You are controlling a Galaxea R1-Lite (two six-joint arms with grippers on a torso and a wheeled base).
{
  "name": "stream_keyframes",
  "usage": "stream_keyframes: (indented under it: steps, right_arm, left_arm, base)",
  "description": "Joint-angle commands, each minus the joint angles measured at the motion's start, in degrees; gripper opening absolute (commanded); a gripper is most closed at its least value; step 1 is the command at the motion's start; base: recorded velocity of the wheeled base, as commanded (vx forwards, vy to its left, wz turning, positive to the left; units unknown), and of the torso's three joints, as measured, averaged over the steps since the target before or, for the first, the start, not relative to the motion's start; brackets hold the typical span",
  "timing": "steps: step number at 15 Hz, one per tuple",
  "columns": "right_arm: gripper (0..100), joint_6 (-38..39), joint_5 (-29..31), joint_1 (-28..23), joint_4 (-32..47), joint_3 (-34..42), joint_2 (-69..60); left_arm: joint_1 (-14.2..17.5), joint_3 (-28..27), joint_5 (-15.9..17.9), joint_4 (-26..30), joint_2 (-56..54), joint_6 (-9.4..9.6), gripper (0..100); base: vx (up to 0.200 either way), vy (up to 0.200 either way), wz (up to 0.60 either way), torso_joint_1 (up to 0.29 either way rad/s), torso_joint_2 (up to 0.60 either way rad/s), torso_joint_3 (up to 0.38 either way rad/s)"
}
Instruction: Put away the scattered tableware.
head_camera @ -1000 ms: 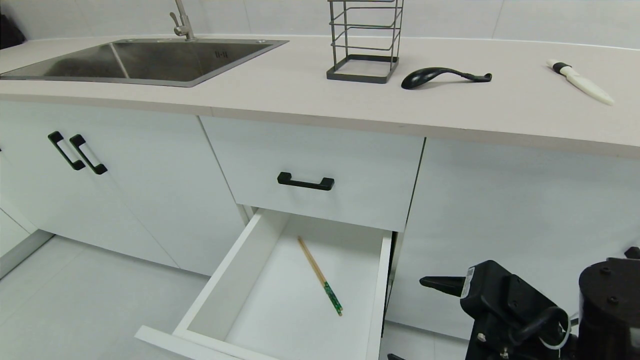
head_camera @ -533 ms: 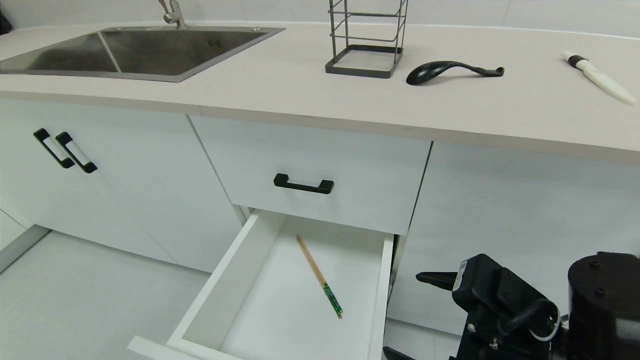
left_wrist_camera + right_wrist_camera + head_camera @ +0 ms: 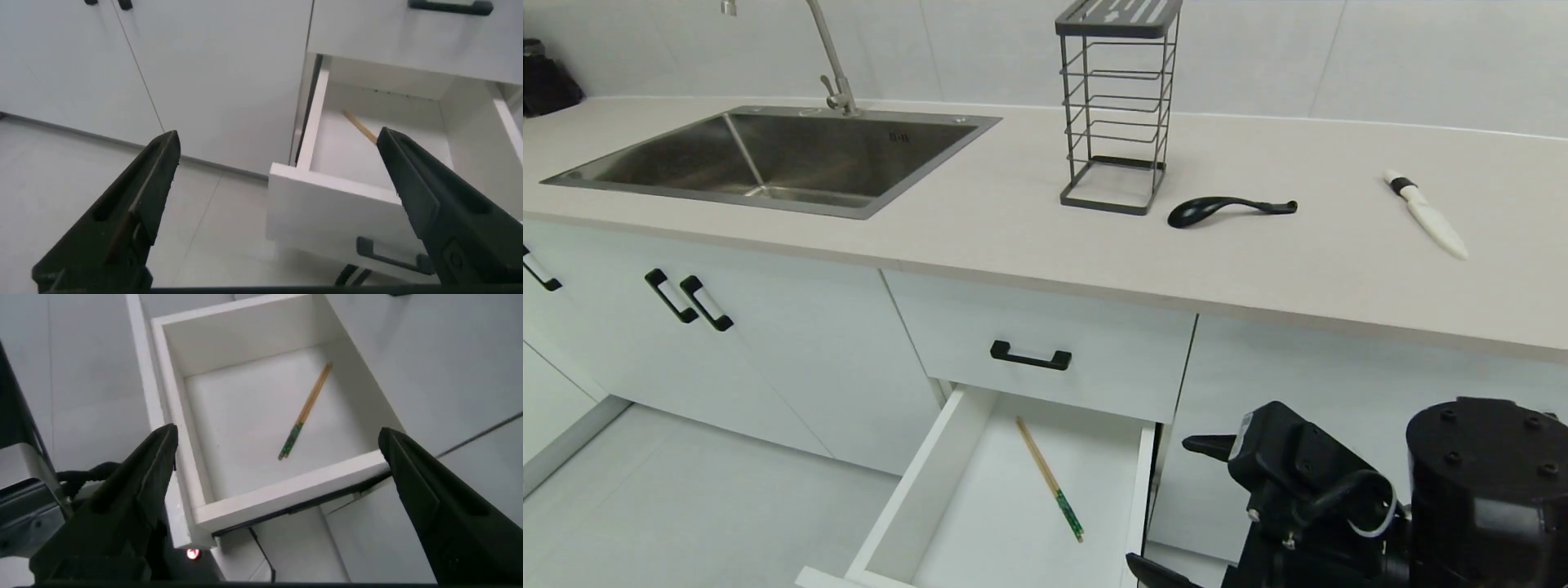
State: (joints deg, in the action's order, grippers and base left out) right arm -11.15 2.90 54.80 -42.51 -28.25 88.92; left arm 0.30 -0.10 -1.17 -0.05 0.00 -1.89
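Two chopsticks (image 3: 1049, 488) lie together in the open drawer (image 3: 907, 498); black spoon (image 3: 1217, 211) rests on the worktop (image 3: 1013, 229) just beside the wire rack (image 3: 1119, 15), white knife (image 3: 1425, 214) toward the right edge. My left gripper (image 3: 276, 143) and right gripper (image 3: 278, 437) both gape wide, empty.

Kitchen: steel sink (image 3: 768, 155), faucet (image 3: 832, 61), countertop (image 3: 1029, 220), white cabinets (image 3: 768, 359).

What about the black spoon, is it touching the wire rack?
Apart. The head view shows bare counter between the black spoon and the base of the wire rack.
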Motion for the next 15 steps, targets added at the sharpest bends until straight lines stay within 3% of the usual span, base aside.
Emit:
stream_keyframes:
  steps: [1, 5, 12, 15]
  right_arm:
    - [100, -0.01, -0.09, 0.05, -0.03, -1.37, 2.14]
    - [100, -0.01, -0.35, -0.3, 0.06, -4.36, 4.86]
    - [100, -0.01, -0.44, -0.57, 1.64, -8.84, 7.94]
    - [100, -0.1, -5.19, -0.92, 1.46, -7.53, 8.29]
  left_arm:
    - [0.05, 0.01, -0.06, 0.05, 0.0, -0.04, 100]
    - [0.05, 0.01, -0.06, 0.05, 0.0, -0.04, 100]
    - [0.05, 0.01, -0.06, 0.05, 0.0, -0.04, 100]
    - [0.05, 0.01, -0.06, 0.05, 0.0, -0.04, 100]
  base:
    - [0.0, 0.0, 0.0, 0.246, -0.48, -0.217]
    - [0.0, 0.0, 0.0, 0.138, -0.48, -0.22]
    - [0.0, 0.0, 0.0, 0.335, -0.5, -0.239]
    - [0.0, 0.0, 0.0, 0.279, -0.53, -0.255]
